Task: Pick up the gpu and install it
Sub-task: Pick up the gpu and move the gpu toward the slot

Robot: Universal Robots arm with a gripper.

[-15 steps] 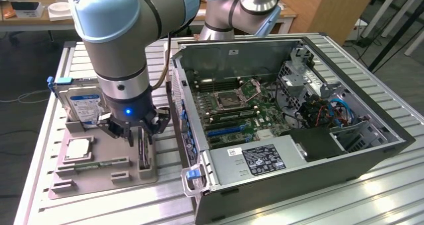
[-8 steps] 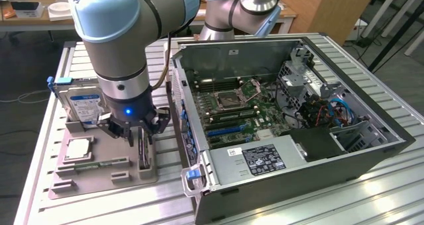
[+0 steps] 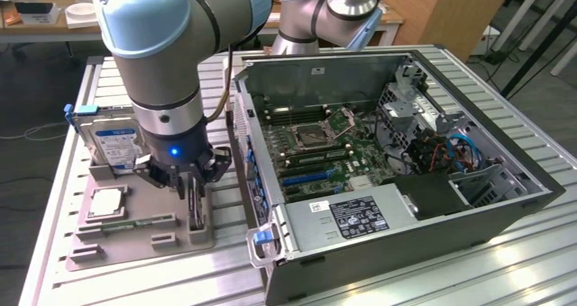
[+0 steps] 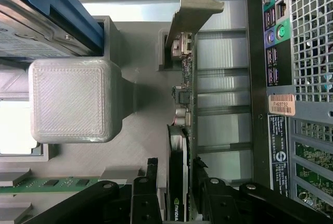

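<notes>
Wrist view has the gpu [image 4: 182, 125] standing on its long edge in a slot of the grey printed tray [image 4: 135, 151], with its pale metal bracket [image 4: 195, 5] at the end away from the pincer [image 4: 177, 167]. The black fingers [image 4: 151, 182] stand one on each side of the card. They are parted, with a thin dark gap on at least one side, so I judge that nothing is gripped yet. In the exterior view the pincer [image 3: 191, 184] hangs low over the tray, which lies on the slatted tabletop [image 3: 505, 272] just beside the open computer case [image 3: 505, 205], on the exterior view's left.

The card should be light and stiff but delicate — one face carries bare components. The flat faces around the black cooler look like the safest hold, with modest pressure and clear of the contact edge.

A green-and-white mark on the cooler looks like the Nvidia logo. A salmon barcode sticker [image 4: 281, 104] on the case's back bears a short code beginning with F. The hard drive [image 3: 113, 140] has a blue-white label and the power supply [image 3: 359, 215] a dark one — neither is readable.
</notes>
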